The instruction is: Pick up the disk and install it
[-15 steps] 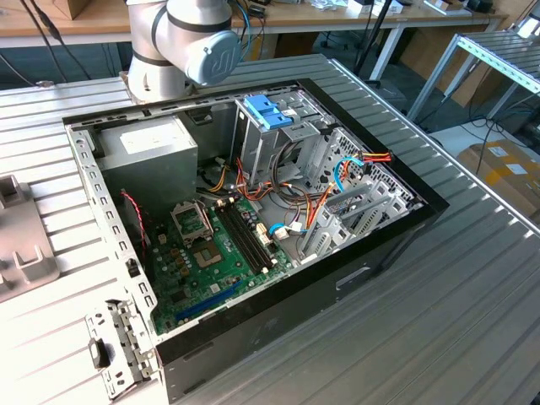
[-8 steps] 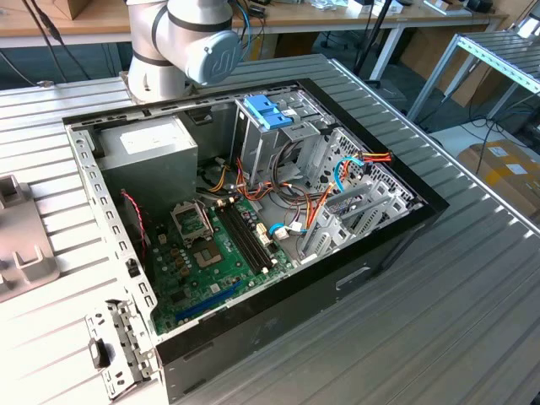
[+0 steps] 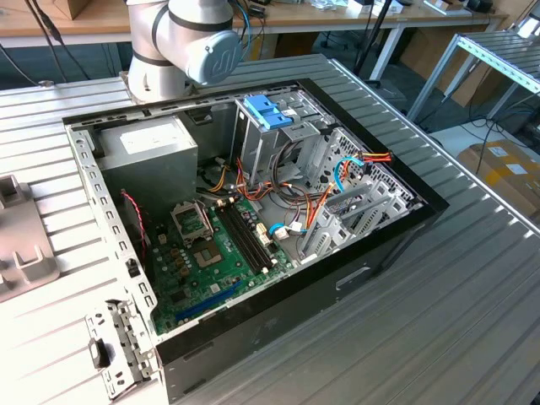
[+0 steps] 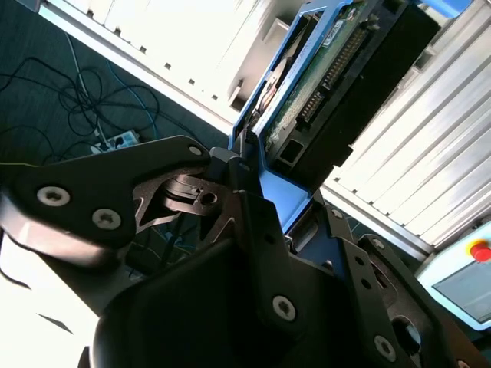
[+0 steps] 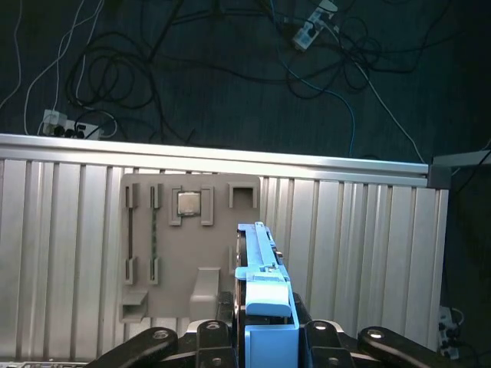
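My gripper (image 5: 266, 328) had its jaws partly open, closed on the blue-framed end of the disk (image 5: 259, 257), a dark finger pressing each side of that end in both wrist views. In the first wrist view the disk stood on edge, reaching away from the fingers over one side edge of the grey tray (image 5: 192, 253). I could not tell whether its far end touched the tray. A square processor chip (image 5: 188, 202) sat in one of the tray's pockets, well apart from the disk. In the second wrist view the disk (image 4: 337, 69) showed me its green circuit-board face and connector. In the exterior view the open computer case (image 3: 253, 211) lay to the exterior view's right of the tray (image 3: 21, 245), both on the ribbed table (image 3: 439, 321).
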Action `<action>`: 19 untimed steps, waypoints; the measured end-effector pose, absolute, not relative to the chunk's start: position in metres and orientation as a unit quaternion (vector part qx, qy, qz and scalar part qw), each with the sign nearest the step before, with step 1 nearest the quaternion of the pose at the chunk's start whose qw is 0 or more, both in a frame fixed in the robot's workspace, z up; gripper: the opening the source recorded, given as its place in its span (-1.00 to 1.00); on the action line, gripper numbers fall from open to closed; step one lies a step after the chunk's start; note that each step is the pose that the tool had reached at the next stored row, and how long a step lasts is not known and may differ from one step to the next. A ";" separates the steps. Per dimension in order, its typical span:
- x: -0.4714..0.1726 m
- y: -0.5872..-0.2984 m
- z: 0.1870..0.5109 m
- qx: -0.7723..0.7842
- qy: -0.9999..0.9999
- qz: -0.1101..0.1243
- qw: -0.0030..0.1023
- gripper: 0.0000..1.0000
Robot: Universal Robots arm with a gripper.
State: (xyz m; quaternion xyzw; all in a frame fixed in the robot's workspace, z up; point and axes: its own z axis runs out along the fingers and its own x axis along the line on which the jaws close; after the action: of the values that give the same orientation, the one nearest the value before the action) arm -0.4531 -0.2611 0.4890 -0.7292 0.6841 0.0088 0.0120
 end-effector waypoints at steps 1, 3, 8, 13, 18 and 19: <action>-0.452 -0.261 0.489 -0.729 0.684 0.009 0.012 -0.25; -0.451 -0.261 0.489 -0.729 0.684 0.009 0.012 -0.25; -0.448 -0.261 0.489 -0.729 0.684 0.009 0.012 -0.25; -0.445 -0.261 0.489 -0.729 0.684 0.009 0.012 -0.25; -0.441 -0.261 0.489 -0.729 0.684 0.009 0.012 -0.25; -0.440 -0.261 0.489 -0.729 0.684 0.009 0.012 -0.25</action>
State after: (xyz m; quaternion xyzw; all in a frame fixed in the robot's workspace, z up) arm -0.4404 -0.2611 0.4889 -0.7292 0.6841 0.0088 0.0120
